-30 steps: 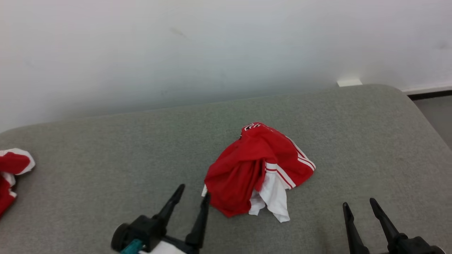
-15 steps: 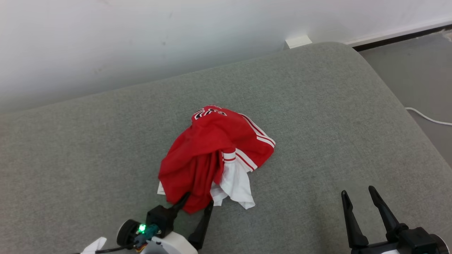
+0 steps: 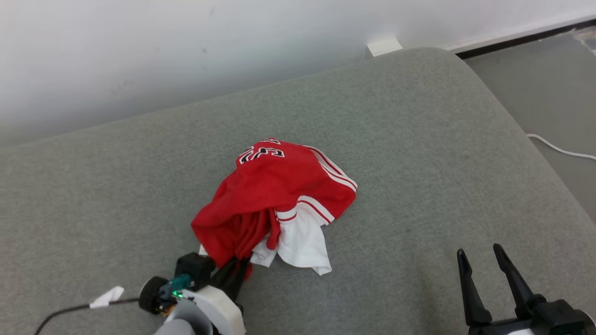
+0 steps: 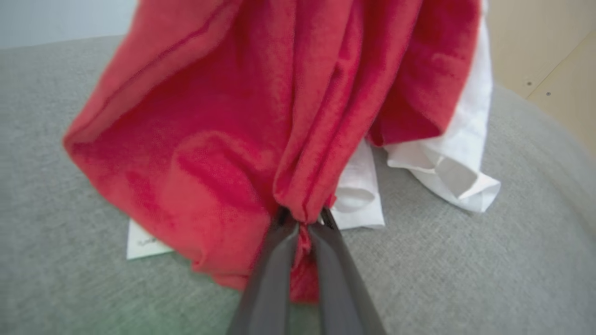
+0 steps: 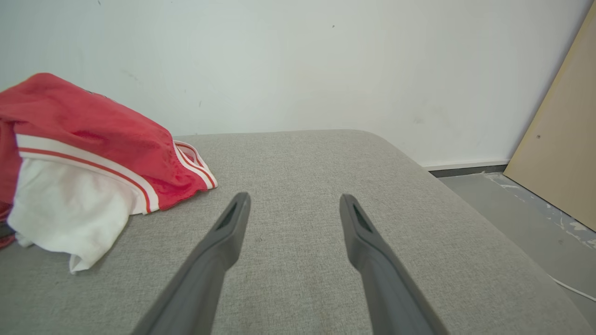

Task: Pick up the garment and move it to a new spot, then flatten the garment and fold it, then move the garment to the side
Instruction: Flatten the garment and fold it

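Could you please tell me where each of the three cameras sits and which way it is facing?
Head view: on the robot's head, looking forward and down at the red and white garment on the grey cushion; left gripper lower left, right gripper lower right.
Left wrist view: on the left wrist, looking along that gripper, shut on a red fold of the garment.
Right wrist view: on the right wrist, looking low across the cushion toward the white wall, past that open gripper.
Head and right wrist views share garment, cushion and wall.

We see bright, soft, even light and only faint shadows. Just beyond our left gripper [image 4: 301,219] the red shirt [image 4: 209,139] looks blurred, and the grey cushion [image 4: 465,279] bends toward the edges.
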Controlling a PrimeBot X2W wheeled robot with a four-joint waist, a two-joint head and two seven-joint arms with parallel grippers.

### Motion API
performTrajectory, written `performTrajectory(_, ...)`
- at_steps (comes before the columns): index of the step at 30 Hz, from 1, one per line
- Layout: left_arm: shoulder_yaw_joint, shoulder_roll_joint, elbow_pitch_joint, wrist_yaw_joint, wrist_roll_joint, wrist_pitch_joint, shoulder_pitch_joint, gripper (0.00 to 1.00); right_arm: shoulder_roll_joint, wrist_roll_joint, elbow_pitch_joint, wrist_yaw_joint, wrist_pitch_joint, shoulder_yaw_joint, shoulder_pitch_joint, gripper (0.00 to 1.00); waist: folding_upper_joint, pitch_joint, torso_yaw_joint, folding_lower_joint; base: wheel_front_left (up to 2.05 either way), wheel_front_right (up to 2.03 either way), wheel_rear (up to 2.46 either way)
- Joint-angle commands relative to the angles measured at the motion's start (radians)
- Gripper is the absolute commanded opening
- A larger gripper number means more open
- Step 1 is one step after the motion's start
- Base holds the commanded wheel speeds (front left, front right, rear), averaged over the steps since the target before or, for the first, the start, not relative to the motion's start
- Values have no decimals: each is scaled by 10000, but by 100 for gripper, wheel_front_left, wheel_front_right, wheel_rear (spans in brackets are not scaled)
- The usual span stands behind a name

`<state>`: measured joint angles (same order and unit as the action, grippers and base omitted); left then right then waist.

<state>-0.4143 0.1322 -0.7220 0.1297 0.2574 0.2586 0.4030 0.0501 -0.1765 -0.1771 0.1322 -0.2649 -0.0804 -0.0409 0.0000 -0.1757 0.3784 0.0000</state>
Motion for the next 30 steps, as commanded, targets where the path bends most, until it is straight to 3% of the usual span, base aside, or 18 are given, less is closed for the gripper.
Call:
performTrajectory(1,17,243,22,-17,118,-133,-81,0,7,-7,-17,-29,9,49,117,100,0,141,-137,0,0,0,0)
performTrajectory(5,-350,822,1598,-10,824,-1096,-279,0,7,-21,-72,-29,9,133,413,100,0,515,-561,0,0,0,0)
performTrajectory(12,-58,3046,6393,-26,2255,-3934,-966,0,13,-136,-203,-29,9,62,728,100,0,1166,-1306,0,0,0,0)
performTrajectory(17,617,4275,9255,-403,2998,-5641,-1821,0,13,-192,-262,-29,9,135,865,100,0,1439,-1598,0,0,0,0)
performTrajectory(23,1353,4673,11219,-844,4150,-6511,-2367,0,8,-248,-295,-29,9,263,1045,100,0,1595,-1944,0,0,0,0)
performTrajectory(30,1302,4595,12164,-842,4926,-7433,-1508,0,10,-336,-355,-29,9,82,796,100,0,1733,-1976,0,0,0,0)
